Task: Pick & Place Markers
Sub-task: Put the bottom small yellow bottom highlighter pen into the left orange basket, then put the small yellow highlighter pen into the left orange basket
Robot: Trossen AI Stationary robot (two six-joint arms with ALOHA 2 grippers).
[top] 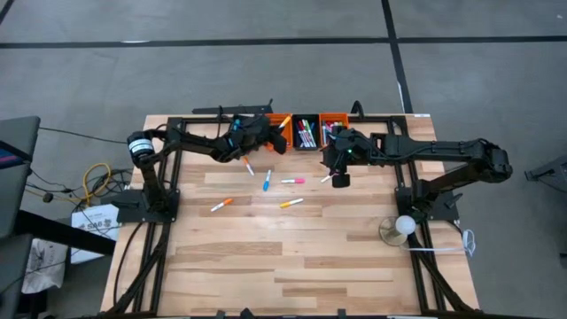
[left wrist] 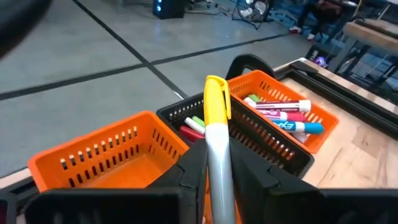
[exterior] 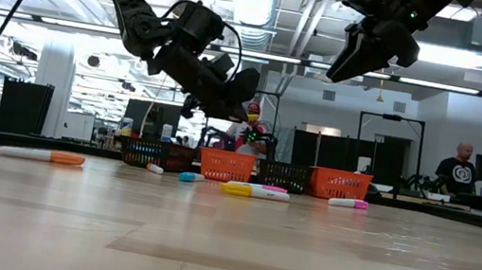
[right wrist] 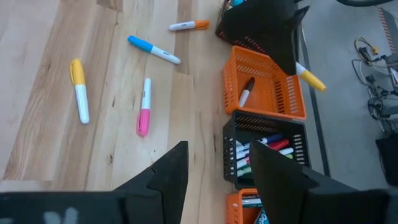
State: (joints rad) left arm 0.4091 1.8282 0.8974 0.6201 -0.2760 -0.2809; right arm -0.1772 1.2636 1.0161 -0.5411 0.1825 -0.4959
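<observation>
Lying loose on the table (top: 292, 257) nearest the camera are five markers (top: 291, 203), long axes mostly crosswise. Farther back, the left gripper (left wrist: 217, 180) is gripping a yellow-capped marker (left wrist: 217, 143) pointing at the orange bin (left wrist: 99, 158); the right gripper (right wrist: 217, 171) is hovering spread and empty. Only the right wrist view shows one marker already inside that bin.

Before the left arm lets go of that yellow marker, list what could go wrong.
1. The left gripper holds the yellow marker above the orange bin, towards its back rim; a drop might hit a rim and bounce out.
2. The right gripper hangs open and empty next to the bins; the arms could bump.
3. Loose markers lie on the table and may roll if nudged.
</observation>
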